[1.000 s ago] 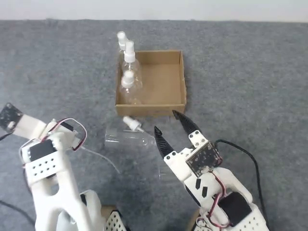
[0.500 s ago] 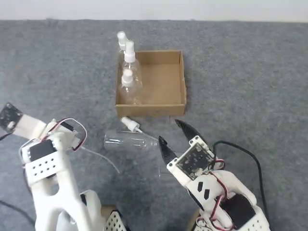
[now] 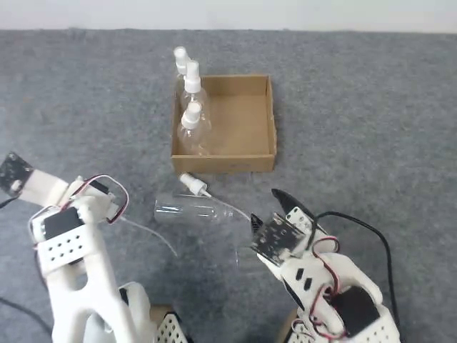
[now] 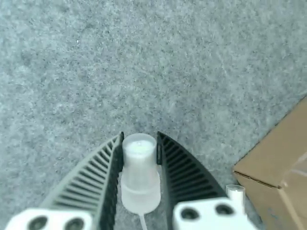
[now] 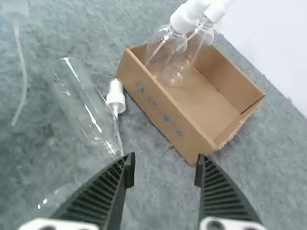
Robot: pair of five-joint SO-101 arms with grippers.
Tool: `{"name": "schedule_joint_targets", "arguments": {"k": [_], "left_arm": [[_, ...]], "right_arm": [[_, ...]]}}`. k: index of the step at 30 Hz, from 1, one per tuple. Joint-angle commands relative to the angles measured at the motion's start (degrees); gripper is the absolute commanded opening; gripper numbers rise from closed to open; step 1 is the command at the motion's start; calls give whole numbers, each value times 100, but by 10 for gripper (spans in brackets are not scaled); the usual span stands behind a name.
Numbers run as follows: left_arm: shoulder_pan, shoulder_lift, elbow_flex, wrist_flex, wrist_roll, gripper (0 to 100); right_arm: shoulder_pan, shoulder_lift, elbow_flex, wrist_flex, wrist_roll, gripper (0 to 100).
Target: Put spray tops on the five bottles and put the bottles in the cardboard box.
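The cardboard box (image 3: 246, 153) (image 5: 158, 112) sits at the table's middle back. Three clear bottles with white spray tops (image 3: 191, 118) (image 5: 168, 43) stand along its left wall. Another clear bottle (image 3: 189, 209) (image 5: 81, 103) lies uncapped in front of the box, and a loose spray top (image 3: 191, 183) (image 5: 115, 93) lies beside it. My left gripper (image 4: 139, 143) is shut on a white spray top (image 4: 139, 172), whose thin tube (image 3: 151, 236) trails over the carpet. My right gripper (image 3: 265, 209) (image 5: 165, 160) is open and holds nothing, low over the carpet just right of the lying bottle.
A faint second clear bottle (image 3: 241, 251) (image 5: 45, 201) lies close to my right gripper's left finger. Grey carpet covers the table. Open carpet lies right of the box. A white wall (image 5: 268, 43) rises behind the box.
My right gripper has drawn back from the box's front edge toward its own base and dropped lower. The left arm and the bottles have not moved.
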Motion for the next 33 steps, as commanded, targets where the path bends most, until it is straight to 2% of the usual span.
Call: {"name": "schedule_joint_targets", "arguments": {"k": [1, 11, 16, 20, 23, 27, 30, 33], "left_arm": [[-26, -211, -75, -149, -44, 13], [-26, -211, -75, -149, -44, 13], [-26, -211, -66, -149, -44, 13], [-26, -211, -66, -158, -44, 13], [-26, -211, -66, -158, -44, 13], [-26, -211, -66, -158, -44, 13], [-26, -211, -66, -158, -44, 13], [-26, -211, -66, -158, -44, 13]], "right_arm": [[92, 963, -738, 22, 141, 162], [110, 3574, -1873, 75, 167, 166], [84, 4418, -2382, 892, 176, 172], [84, 4822, -2760, 1587, 237, 273], [-84, 4989, -2769, 1921, 677, 345], [-593, 5121, -2716, 2316, 905, 334], [-910, 5262, -2479, 2158, 941, 330], [-1015, 5481, -2031, 1560, 941, 331]]}}
